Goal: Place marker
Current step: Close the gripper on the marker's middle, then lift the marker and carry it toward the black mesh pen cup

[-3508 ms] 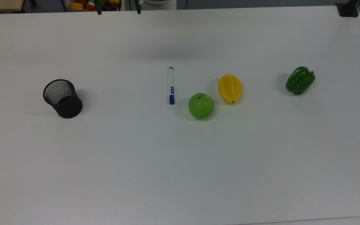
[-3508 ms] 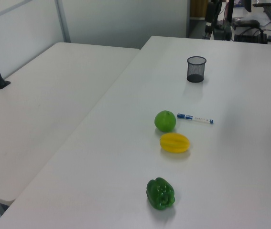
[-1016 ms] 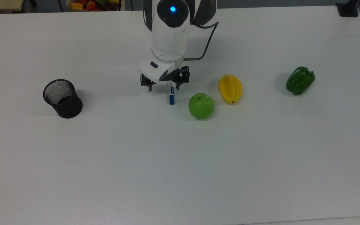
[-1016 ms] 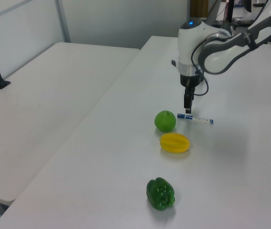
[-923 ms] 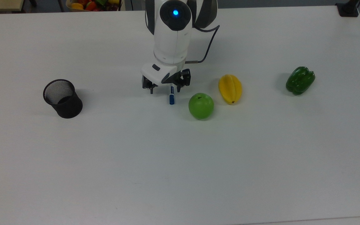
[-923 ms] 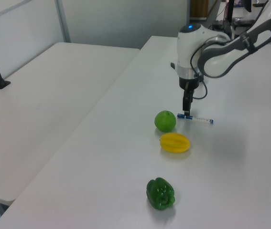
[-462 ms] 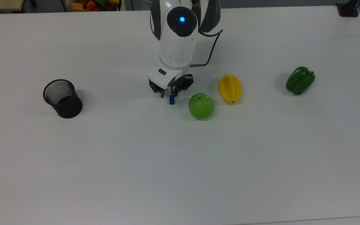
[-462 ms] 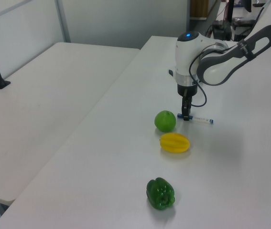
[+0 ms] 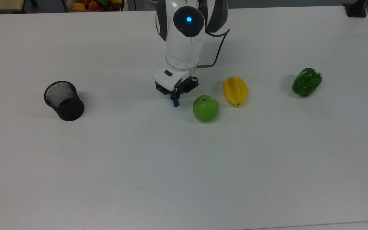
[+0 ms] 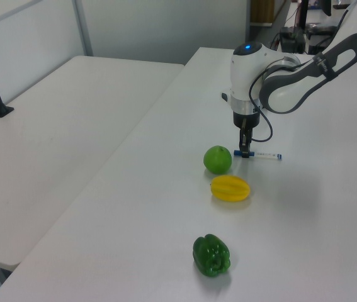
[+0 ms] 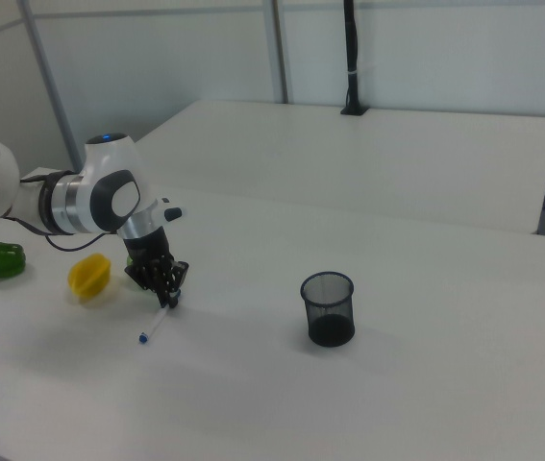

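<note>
The marker [image 9: 175,103] lies flat on the white table [image 9: 184,166], and its blue cap sticks out from under my gripper [image 9: 174,95] toward the top view's bottom. My fingers are shut on the marker's barrel near the cap end. In the left view the marker's white barrel [image 10: 266,155] stretches right from the gripper [image 10: 244,153]. In the right view the marker [image 11: 154,325] runs down-left from the gripper [image 11: 169,300]. A black mesh cup [image 9: 64,100] stands upright well off to the top view's left.
A green apple [image 9: 205,108] sits just right of the marker cap in the top view. Further right lie a yellow star fruit [image 9: 235,90] and a green pepper [image 9: 307,82]. A bin of fruit [image 9: 88,4] stands behind the table's far edge.
The arm came in over the marker and lowered onto it. In the last half second the fingers went from spread on either side of the barrel to shut on it.
</note>
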Controlling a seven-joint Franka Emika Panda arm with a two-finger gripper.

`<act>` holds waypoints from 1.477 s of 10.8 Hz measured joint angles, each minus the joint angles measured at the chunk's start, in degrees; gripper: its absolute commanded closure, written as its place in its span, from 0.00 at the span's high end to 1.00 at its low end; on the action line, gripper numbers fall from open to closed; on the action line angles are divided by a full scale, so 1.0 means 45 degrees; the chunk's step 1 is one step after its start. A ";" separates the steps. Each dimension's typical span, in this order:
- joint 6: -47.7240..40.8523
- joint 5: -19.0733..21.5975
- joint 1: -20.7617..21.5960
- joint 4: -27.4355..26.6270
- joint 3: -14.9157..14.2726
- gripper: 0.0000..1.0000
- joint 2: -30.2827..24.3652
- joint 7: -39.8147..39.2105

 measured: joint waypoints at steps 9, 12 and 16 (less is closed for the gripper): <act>-0.1407 0.0001 -0.0835 0.0457 -0.0047 0.00 -0.2538 0.0008; -0.2954 0.0846 -0.1404 0.1904 -0.0115 0.00 -0.3459 -0.0082; -0.3560 0.1789 -0.2149 0.2844 -0.0630 0.00 -0.3761 -0.1052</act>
